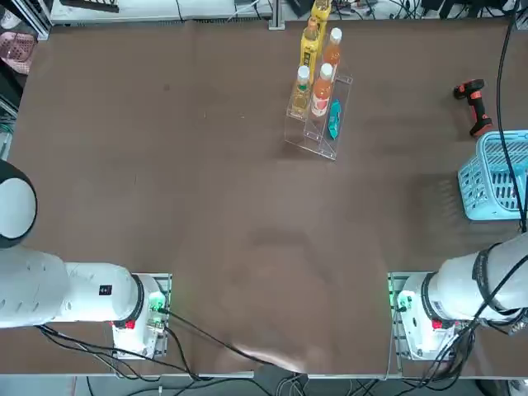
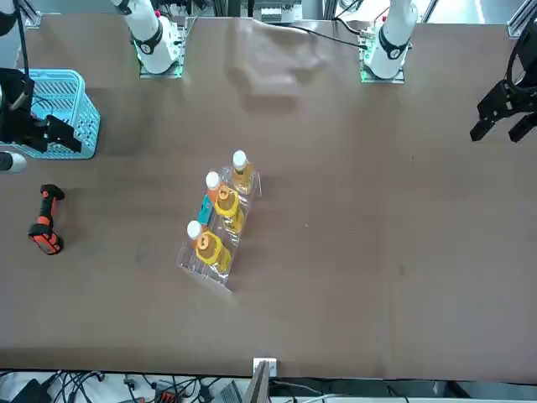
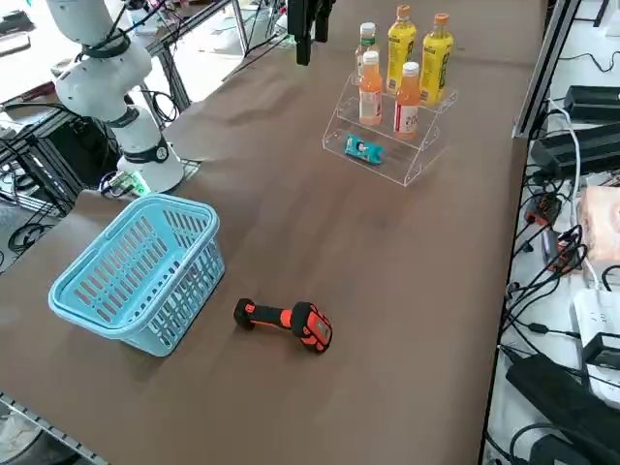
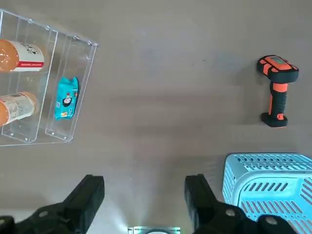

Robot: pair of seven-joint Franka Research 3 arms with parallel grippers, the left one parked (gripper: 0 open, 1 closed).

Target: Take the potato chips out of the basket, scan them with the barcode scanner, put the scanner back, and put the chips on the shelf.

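Spread wide and empty, my right pincer hangs high beside the basket. Chips lie on the shelf; scanner rests on the surface

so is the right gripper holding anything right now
No. The right gripper is open and empty, raised above the table near the basket. The chips lie on the shelf; the scanner lies on the table.

We see the barcode scanner lying on the table, near the basket; the potato chips sit in the shelf among bottles.
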